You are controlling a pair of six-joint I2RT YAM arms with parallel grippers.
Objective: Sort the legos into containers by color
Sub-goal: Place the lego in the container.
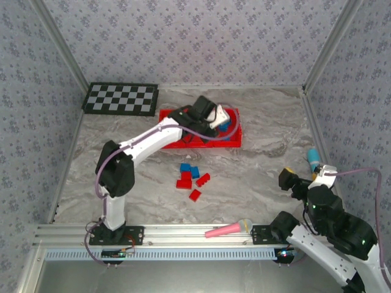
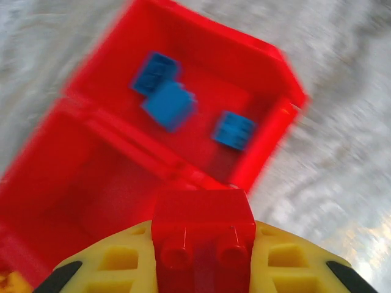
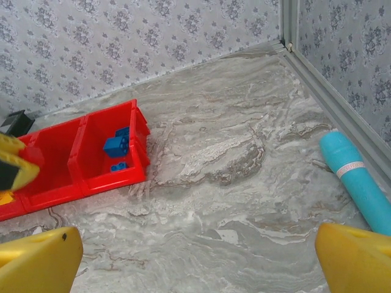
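- My left fingers [image 2: 122,262] are clamped narrow on a red brick [image 2: 203,235], studs towards the camera.
- The red brick hangs over the tray [image 2: 269,146], close to the divider [image 2: 131,143] between the end compartment and the bare one beside it.
- The end compartment holds three blue bricks [image 2: 170,105]. If I let go too far over, red lands among blue and the sort is spoiled.
- Released right above the divider, the red brick could strike the rim and bounce into either compartment, or out onto the bench [image 1: 256,165].
- The wrist view is smeared, so my aim is uncertain.
- The tray sits by the bench's far edge, and the loose bricks [image 1: 189,177] wait mid-bench.
- My right fingers [image 3: 36,262] stand wide and empty by the right edge, near a teal cylinder [image 3: 357,177]. A careless sweep from there would set it rolling.
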